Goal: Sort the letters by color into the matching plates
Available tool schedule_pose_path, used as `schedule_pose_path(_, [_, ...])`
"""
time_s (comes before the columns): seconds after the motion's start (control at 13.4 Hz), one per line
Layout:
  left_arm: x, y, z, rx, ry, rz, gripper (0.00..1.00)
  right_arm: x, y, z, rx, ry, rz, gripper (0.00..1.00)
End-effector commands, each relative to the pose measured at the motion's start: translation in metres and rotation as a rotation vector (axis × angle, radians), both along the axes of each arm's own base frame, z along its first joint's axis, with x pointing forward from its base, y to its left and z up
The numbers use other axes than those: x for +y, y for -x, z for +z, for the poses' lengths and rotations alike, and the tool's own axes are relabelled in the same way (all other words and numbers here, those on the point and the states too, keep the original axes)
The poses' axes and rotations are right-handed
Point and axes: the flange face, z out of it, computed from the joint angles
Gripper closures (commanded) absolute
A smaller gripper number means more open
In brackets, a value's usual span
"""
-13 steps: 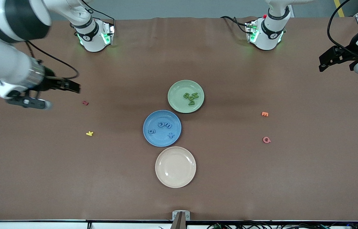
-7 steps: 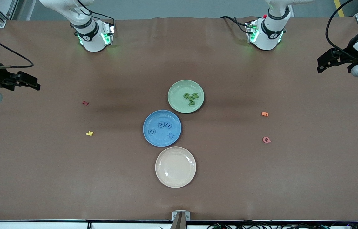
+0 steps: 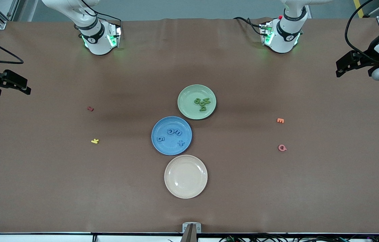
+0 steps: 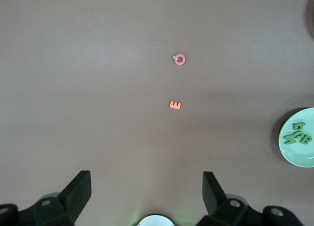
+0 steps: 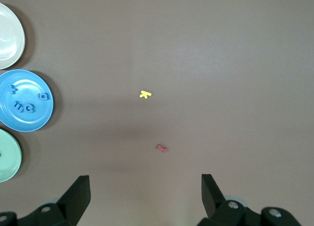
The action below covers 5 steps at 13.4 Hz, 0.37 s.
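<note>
The pale green plate (image 3: 196,101) holds several green letters (image 3: 202,102) in a cluster. Touching it, nearer the front camera, the blue plate (image 3: 171,135) holds several blue letters (image 3: 175,132). My left gripper (image 3: 340,68) hangs open and empty over bare table at the left arm's end; its wrist view shows its own gripper (image 4: 147,184) and the green plate (image 4: 310,155) with the green letters (image 4: 298,136). My right gripper (image 3: 26,88) hangs open and empty over the right arm's end; its wrist view shows its own gripper (image 5: 145,186) and the blue plate (image 5: 24,120).
An empty beige plate (image 3: 185,176) sits nearest the front camera, next to the blue plate. A red letter (image 3: 90,108) and a yellow letter (image 3: 95,141) lie toward the right arm's end. An orange E (image 3: 280,120) and a pink Q (image 3: 282,148) lie toward the left arm's end.
My right arm has pulled back from above the red letter toward the table's right-arm end, staying open. My left arm has barely shifted. Plates and letters are unmoved.
</note>
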Motion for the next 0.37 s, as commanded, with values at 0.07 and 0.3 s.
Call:
schedule_pose_path(0.07, [0.0008, 0.0018, 0.0049, 0.02, 0.005, -0.009, 0.0, -0.0018, -0.0013, 0.0078, -0.011, 0.013, 0.013, 0.0])
schedule_pose_path(0.3, [-0.0033, 0.003, 0.006, 0.02, 0.004, -0.01, 0.0, -0.001, -0.0016, 0.0088, -0.016, 0.013, 0.014, 0.0])
